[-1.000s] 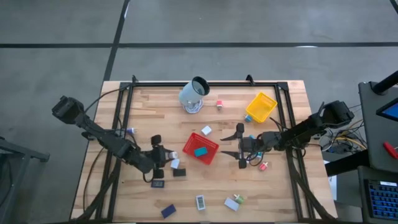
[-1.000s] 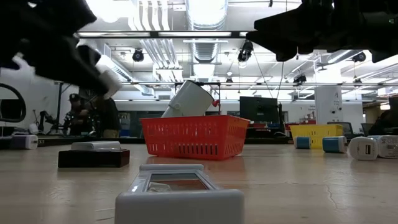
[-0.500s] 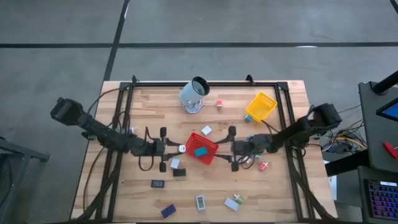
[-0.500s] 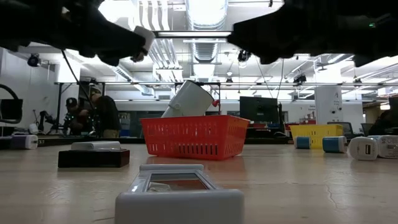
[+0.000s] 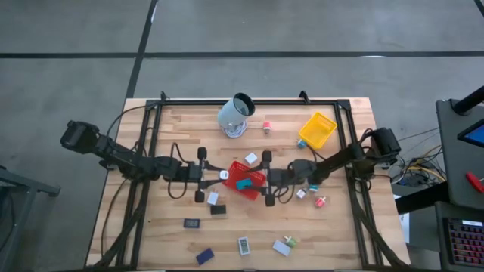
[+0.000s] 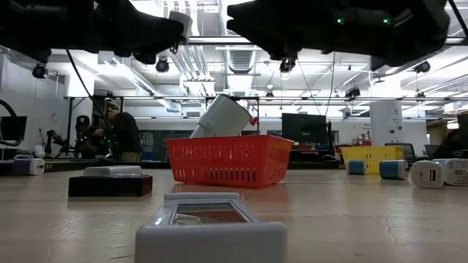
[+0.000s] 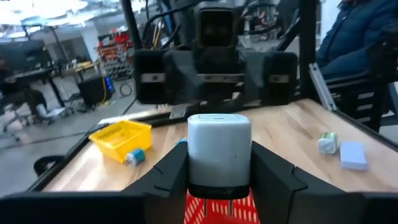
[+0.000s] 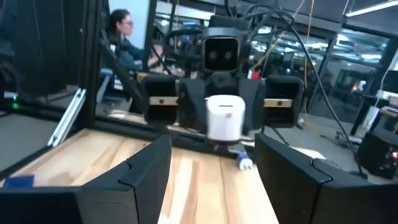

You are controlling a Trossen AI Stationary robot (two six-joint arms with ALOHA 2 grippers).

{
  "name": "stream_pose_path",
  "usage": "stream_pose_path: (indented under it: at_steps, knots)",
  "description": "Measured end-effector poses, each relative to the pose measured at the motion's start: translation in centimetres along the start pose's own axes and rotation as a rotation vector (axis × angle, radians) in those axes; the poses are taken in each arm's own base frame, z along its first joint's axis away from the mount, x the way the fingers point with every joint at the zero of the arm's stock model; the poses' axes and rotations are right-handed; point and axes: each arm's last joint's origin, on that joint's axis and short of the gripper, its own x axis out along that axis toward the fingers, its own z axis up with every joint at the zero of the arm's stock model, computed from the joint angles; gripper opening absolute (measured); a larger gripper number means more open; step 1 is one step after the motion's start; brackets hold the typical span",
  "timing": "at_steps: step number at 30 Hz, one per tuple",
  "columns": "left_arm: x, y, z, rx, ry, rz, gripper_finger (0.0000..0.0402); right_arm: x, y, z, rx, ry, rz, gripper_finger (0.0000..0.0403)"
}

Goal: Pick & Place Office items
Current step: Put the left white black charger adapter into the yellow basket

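Your left gripper (image 5: 214, 175), clamped on a small white plastic charger block (image 7: 219, 151), has swung over the red mesh tray's (image 5: 259, 177) left edge. Right gripper (image 5: 266, 178) moved in opposite, empty and partly open. Looks like handover time.

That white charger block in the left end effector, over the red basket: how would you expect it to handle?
The white charger block looks rigid and boxy, so likely stiff and unlikely to roll. Its smooth rounded sides might slip, though the left end effector grips it squarely. Released, it would probably drop into the red basket.
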Motion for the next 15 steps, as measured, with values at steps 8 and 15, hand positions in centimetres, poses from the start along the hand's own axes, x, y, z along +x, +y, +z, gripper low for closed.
stream_pose_path:
  at_steps: [8, 15]
  knots:
    - [0.1, 0.1, 0.3, 0.026, -0.056, -0.019, 0.0130, 1.8, -1.8, 0.1, 0.039, -0.046, 0.058, 0.0224]
    - [1.4, 0.1, -0.4, 0.036, -0.050, -0.004, 0.0130, 2.8, -1.8, -0.7, 0.034, -0.045, 0.069, 0.0224]
